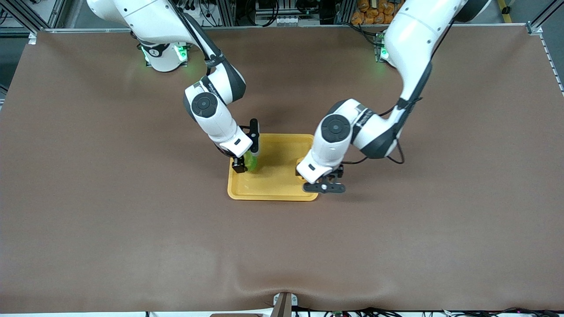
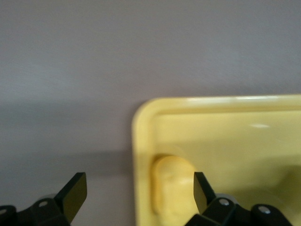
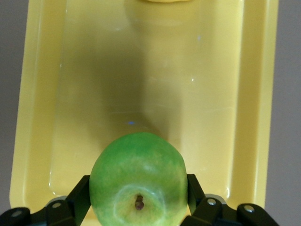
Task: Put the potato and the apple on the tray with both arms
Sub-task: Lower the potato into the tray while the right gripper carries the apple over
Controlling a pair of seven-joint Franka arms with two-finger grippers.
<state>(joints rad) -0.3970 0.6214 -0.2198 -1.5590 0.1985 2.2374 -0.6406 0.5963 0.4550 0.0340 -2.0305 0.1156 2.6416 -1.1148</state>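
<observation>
Between the right gripper's (image 3: 138, 207) pinching fingers the apple (image 3: 138, 181) hangs over the tray (image 3: 42, 117): lower, then release; left gripper (image 2: 136, 193) spread, potato (image 2: 171, 188) down

White jointed arms (image 1: 220, 119), dark grey joint discs, black cables, green base lights.

Potato (image 2: 170, 188) in tray (image 1: 282, 187), toward left arm's end; apple (image 3: 138, 181) over tray
</observation>
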